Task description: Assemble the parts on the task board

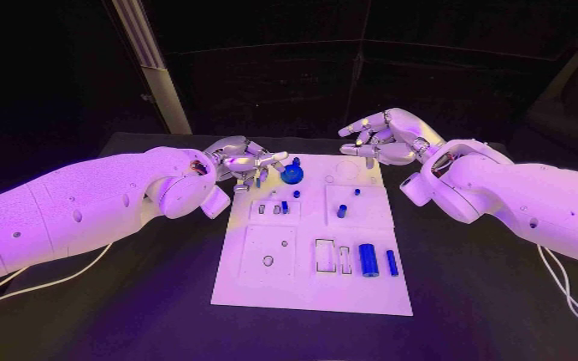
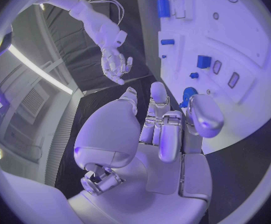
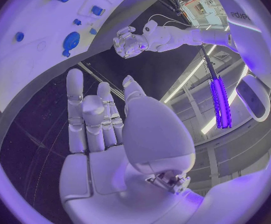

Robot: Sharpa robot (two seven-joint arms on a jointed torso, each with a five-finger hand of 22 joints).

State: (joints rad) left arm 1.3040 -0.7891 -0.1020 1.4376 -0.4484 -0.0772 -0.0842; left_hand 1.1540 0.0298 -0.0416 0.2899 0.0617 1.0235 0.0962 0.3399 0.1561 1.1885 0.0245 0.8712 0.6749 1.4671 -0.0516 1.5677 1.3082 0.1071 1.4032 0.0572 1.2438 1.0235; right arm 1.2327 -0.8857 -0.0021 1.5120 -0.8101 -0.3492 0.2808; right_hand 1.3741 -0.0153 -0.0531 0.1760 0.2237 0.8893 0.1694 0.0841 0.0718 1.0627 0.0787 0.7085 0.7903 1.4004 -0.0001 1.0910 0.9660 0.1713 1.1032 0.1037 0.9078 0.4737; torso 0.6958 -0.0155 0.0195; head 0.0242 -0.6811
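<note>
Left hand [image 1: 245, 163] fingers [image 1: 272, 159] partly hide round part [image 1: 293, 175].

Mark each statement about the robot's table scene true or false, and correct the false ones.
1. The left hand holds a blue part. False: its fingers are curled beside the round blue part, and nothing shows in its grasp.
2. The right hand is open, holding nothing. True.
3. The board lies between the two arms. True.
4. Both hands are at the board's near edge. False: both are at its far end.
5. Two long blue parts lie side by side at the board's near right. True.
</note>
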